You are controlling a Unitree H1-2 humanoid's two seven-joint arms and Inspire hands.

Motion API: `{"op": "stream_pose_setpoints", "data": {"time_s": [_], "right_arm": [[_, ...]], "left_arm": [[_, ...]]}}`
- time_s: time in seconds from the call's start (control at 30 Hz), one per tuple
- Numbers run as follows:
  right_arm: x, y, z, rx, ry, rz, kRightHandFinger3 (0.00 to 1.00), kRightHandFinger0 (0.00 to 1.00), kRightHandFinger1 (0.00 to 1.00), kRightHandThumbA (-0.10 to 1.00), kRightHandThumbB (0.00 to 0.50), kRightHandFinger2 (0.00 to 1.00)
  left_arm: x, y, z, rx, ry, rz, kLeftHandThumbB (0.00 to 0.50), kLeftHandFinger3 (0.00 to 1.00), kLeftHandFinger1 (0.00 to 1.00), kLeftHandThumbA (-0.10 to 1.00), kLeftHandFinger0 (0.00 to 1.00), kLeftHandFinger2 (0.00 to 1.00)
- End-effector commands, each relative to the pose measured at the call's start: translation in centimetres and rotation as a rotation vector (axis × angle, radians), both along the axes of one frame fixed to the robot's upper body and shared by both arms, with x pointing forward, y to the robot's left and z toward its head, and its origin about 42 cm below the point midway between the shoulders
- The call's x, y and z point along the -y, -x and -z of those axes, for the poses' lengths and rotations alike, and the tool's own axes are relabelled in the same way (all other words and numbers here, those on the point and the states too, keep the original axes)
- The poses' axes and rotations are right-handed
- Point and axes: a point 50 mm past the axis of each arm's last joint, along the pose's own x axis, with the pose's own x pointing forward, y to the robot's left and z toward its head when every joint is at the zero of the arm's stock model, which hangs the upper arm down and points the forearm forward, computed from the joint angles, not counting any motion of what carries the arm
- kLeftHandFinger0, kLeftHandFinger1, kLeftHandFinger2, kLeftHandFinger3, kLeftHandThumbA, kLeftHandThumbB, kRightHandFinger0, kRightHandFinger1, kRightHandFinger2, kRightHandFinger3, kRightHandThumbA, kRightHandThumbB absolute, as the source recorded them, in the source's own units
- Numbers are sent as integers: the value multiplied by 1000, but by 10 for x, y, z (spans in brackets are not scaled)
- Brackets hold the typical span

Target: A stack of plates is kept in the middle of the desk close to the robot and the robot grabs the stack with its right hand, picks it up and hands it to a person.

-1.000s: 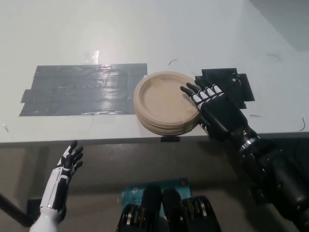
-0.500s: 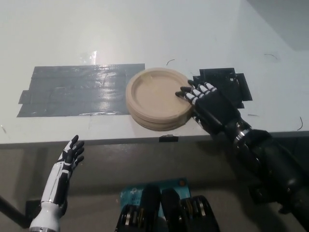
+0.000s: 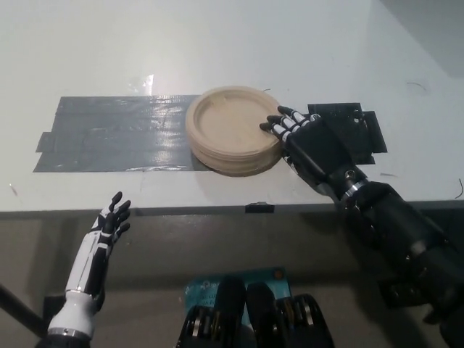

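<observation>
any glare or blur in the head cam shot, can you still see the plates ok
Head view: glare streaks the grey tape patch left of the stack of plates; the plates read clearly, slightly soft; the black right hand blends into the dark tape patch under it; the white left hand hangs below the desk edge.

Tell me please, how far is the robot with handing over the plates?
Early stage. Done: the right hand has reached the stack of plates, fingertips on its right rim. In hand: closing a grip; the stack sits on the desk. Left: lifting and handing over; no person is visible. The left hand rests open below the desk edge.
</observation>
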Motion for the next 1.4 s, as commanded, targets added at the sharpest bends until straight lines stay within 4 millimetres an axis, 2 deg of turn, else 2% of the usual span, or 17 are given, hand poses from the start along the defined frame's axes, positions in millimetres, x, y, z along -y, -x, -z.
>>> {"op": "stream_pose_setpoints", "data": {"time_s": [0.0,0.1,0.13,0.17,0.27,0.3,0.33,0.37,0.4,0.5,0.53,0.63,0.7,0.77,1.17,1.33,1.37], "right_arm": [[3,-5,-20,172,-99,-52,375,0,0,-100,321,157],[6,-3,-21,201,-133,-53,259,0,0,-100,282,171],[7,-3,-27,234,-162,-60,435,0,0,-100,293,172],[7,-3,-30,247,-175,-64,496,0,0,-100,293,170],[11,-4,-59,364,-276,-83,517,0,0,-100,281,125],[12,-4,-64,383,-289,-83,361,0,0,-100,231,119],[13,-3,-75,418,-318,-87,239,0,0,-100,207,244],[13,-3,-77,426,-325,-88,239,0,0,-100,207,244],[14,-1,-88,445,-358,-93,99,0,2,-100,184,407],[16,6,-112,499,-422,-110,45,0,34,-100,157,546],[17,9,-120,517,-439,-117,156,0,112,-100,130,683],[17,26,-150,595,-480,-145,537,0,188,-100,150,711],[17,31,-155,602,-491,-154,672,0,198,-100,120,697],[17,40,-164,611,-490,-173,708,0,205,-100,167,677],[34,44,-149,542,-412,-123,595,0,122,-100,207,608],[37,44,-135,506,-379,-100,241,0,92,-100,228,567],[37,44,-135,505,-379,-100,241,0,92,-100,228,567]], "left_arm": [[3,-8,-14,57,-46,36,0,1000,1000,1000,1000,1000],[3,-8,-12,59,-53,38,0,1000,1000,1000,1000,1000],[2,-7,-12,57,-53,40,0,1000,1000,1000,1000,1000],[2,-7,-12,57,-51,42,0,1000,1000,1000,1000,1000],[1,-7,-10,53,-58,31,0,1000,1000,1000,1000,1000],[1,-7,-10,53,-59,31,0,1000,1000,1000,1000,1000],[0,-6,-9,54,-59,30,0,1000,1000,1000,1000,1000],[0,-6,-9,54,-59,30,0,1000,1000,1000,1000,1000],[0,-6,-9,55,-56,30,0,1000,1000,1000,1000,1000],[0,-6,-8,51,-57,28,0,1000,1000,1000,1000,1000],[0,-5,-8,49,-57,26,0,1000,1000,1000,1000,1000],[1,-5,-7,45,-60,25,0,1000,1000,1000,1000,1000],[1,-4,-6,43,-61,25,0,1000,1000,1000,1000,1000],[0,-3,-6,42,-63,26,0,1000,1000,1000,1000,1000],[-2,5,-4,34,-67,20,0,1000,1000,1000,1000,1000],[-1,12,1,21,-71,19,0,1000,1000,1000,1000,1000],[-1,12,1,21,-72,19,0,1000,1000,1000,1000,1000]]}}
